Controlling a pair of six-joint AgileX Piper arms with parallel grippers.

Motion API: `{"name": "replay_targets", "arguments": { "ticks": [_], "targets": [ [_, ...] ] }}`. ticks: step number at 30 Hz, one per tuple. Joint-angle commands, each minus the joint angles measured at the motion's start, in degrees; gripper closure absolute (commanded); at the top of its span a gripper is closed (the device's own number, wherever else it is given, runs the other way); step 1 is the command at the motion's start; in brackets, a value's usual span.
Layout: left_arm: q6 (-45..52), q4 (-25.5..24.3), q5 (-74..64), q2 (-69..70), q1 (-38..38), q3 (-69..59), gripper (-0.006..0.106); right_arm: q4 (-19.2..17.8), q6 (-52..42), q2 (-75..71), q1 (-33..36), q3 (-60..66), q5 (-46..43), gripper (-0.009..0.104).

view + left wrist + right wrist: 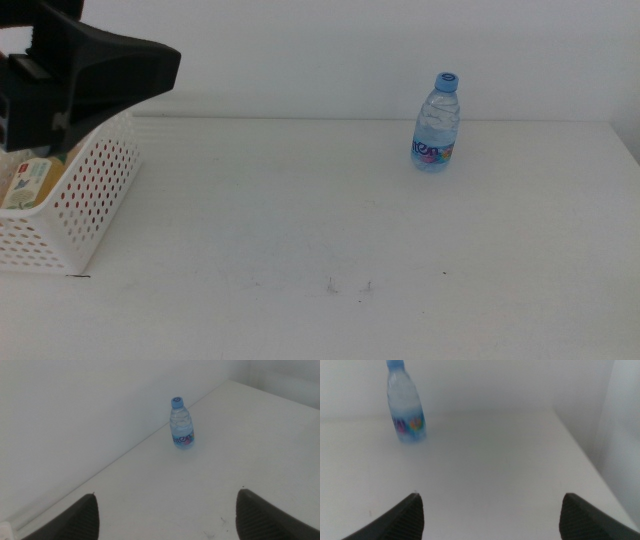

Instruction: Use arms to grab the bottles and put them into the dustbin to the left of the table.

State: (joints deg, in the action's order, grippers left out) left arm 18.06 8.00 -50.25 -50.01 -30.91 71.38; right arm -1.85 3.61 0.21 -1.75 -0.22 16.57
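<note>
Nearest us in the middle view is the left claw, a dark wedge hanging over the dustbin at the worktop's left edge; its wrist view shows both jaws spread wide with nothing between them. Inside the dustbin we can make out a yellowish bottle with a green label and something red behind the perforated wall. The water bottle stands upright well apart from the dustbin, far back on the right near the wall. The right claw is out of the middle view, its jaws open too and facing that bottle.

We judge the water bottle light, thin-walled and smooth, easy to tip or squash, so we would close gently on its mid-body, around the label.

The worktop is plain white, flat, faintly specked, against a bare white wall.
</note>
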Motion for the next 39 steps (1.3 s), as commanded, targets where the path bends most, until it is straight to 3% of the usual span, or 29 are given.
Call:
{"name": "replay_targets", "arguments": {
  "ticks": [1, 11, 13, 16, 22, 26, 33, 35, 39],
  "targets": [
    [-0.4, -0.1, 0.4, 0.0, 0.0, 0.3, 0.007, -0.1, -0.3, -0.2, -0.4, 0.2, -5.2, 0.007],
    [-0.4, -0.1, 0.4, 0.0, 0.0, 0.3, 0.007, -0.3, -1.5, -0.2, -0.4, 0.2, -11.5, 0.007],
    [-0.4, -0.1, 0.4, 0.0, 0.0, 0.3, 0.007, -1.2, -1.9, -0.2, -0.4, 0.2, -17.5, 0.007],
    [-0.4, -0.1, 0.4, 0.0, 0.0, 0.3, 0.007, 0.8, -2.0, 1.6, -0.4, -0.6, -22.9, 0.007],
    [-0.4, -0.1, 0.4, 0.0, 0.0, 0.3, 0.007, 0.6, -2.0, 30.0, -0.4, -13.4, -26.4, 0.007],
    [-0.4, -0.1, 0.4, 0.2, 0.0, 0.3, 0.007, -4.6, -1.7, 50.4, 0.3, -21.6, -30.0, 0.007],
    [-0.4, -0.1, 0.3, 0.0, 0.0, 0.3, 0.007, -11.1, 1.4, 75.1, 2.5, -30.0, -44.8, 0.007],
    [-0.4, -0.1, 0.3, 0.0, 0.0, 0.3, 0.007, -10.6, 2.4, 80.2, 3.3, -31.0, -51.5, 0.007],
    [-0.4, -1.1, 0.3, 0.0, 0.0, 0.3, 0.007, -3.5, 2.6, 92.2, 7.9, -31.9, -68.4, 0.007]
  ]
}}
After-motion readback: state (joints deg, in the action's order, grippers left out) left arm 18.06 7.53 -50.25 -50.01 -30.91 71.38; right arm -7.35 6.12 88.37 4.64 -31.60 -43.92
